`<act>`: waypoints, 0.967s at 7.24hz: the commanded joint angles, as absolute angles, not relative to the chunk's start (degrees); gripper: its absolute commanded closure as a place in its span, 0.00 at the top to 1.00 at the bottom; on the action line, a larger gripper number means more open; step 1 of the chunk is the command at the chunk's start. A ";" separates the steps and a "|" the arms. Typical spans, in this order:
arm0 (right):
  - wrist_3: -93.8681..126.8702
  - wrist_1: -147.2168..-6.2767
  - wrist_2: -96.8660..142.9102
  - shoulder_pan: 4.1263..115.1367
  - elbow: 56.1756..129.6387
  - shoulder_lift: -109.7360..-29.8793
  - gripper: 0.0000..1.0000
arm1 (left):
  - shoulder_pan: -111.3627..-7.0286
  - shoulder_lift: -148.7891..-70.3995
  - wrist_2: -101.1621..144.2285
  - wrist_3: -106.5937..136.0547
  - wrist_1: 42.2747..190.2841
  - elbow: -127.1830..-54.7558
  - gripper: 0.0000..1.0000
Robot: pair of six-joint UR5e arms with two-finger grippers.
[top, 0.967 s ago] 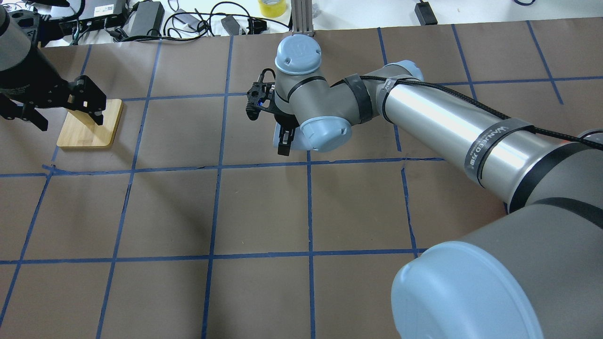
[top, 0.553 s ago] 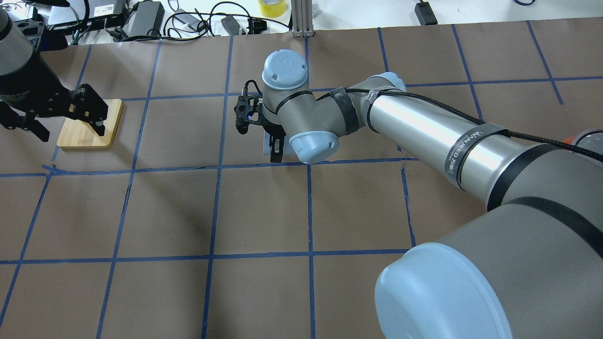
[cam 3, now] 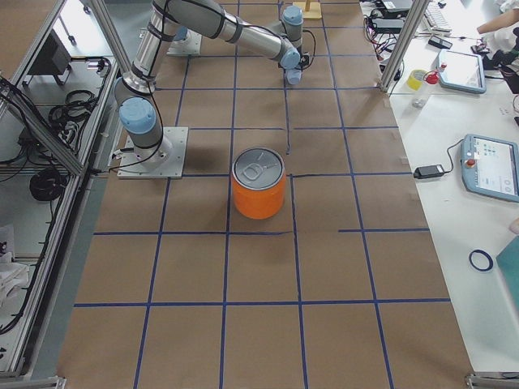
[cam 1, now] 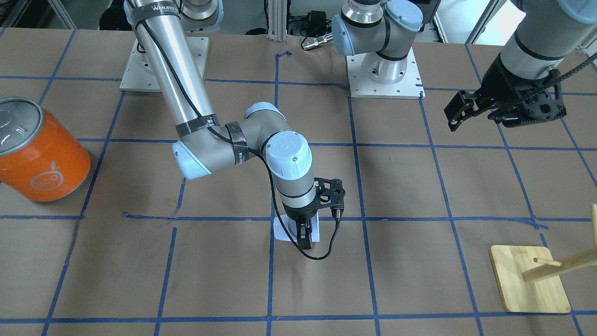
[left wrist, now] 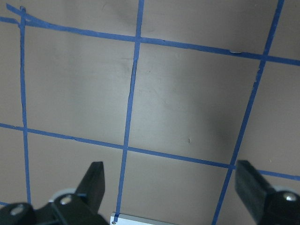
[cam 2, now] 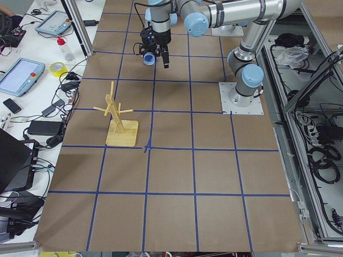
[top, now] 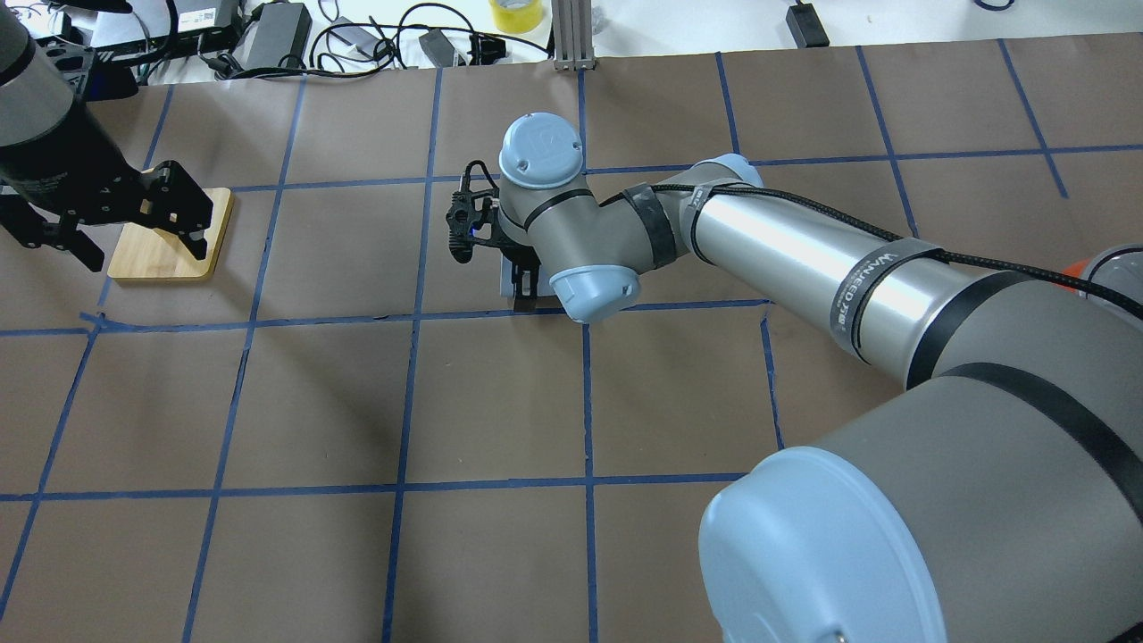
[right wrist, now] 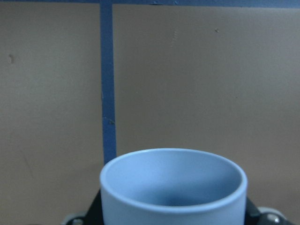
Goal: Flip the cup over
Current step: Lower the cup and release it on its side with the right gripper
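The cup (right wrist: 173, 187) is a small pale blue tumbler, mouth towards the right wrist camera, held between the fingers of my right gripper (cam 1: 304, 238). It hangs low over the table by a blue tape crossing near the middle (cam 1: 285, 231), and its side shows past the wrist in the overhead view (top: 508, 279). I cannot tell if it touches the table. My right gripper (top: 525, 290) points straight down. My left gripper (top: 141, 243) is open and empty, high over the table's left side, with its fingers (left wrist: 96, 180) spread wide.
A large orange can (cam 1: 39, 154) with a silver lid stands on the robot's right side (cam 3: 259, 194). A wooden peg stand on a square base (top: 170, 237) sits in front of my left gripper (cam 1: 466, 112). Cables and devices lie past the far edge (top: 268, 36).
My right arm has moved left and down with the cup, close to the tape crossing. My left gripper has shifted slightly and stays open.
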State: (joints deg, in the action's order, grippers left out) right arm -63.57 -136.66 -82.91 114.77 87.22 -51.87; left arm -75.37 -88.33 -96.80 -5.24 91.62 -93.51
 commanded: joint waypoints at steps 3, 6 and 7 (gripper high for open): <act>-62.84 -136.76 -82.44 114.61 87.36 -52.03 0.75 | -75.76 -88.15 -96.77 -5.10 92.63 -94.31 1.00; -62.75 -136.93 -82.53 114.08 87.36 -52.64 1.00 | -75.76 -88.94 -96.77 -5.80 91.67 -94.75 1.00; -62.67 -137.11 -82.62 113.82 87.28 -52.65 1.00 | -75.67 -89.12 -97.38 -6.67 92.37 -94.92 1.00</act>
State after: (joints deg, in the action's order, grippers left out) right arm -62.75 -136.97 -82.60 114.11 87.36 -52.52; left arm -75.75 -88.88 -96.91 -5.74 91.93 -94.76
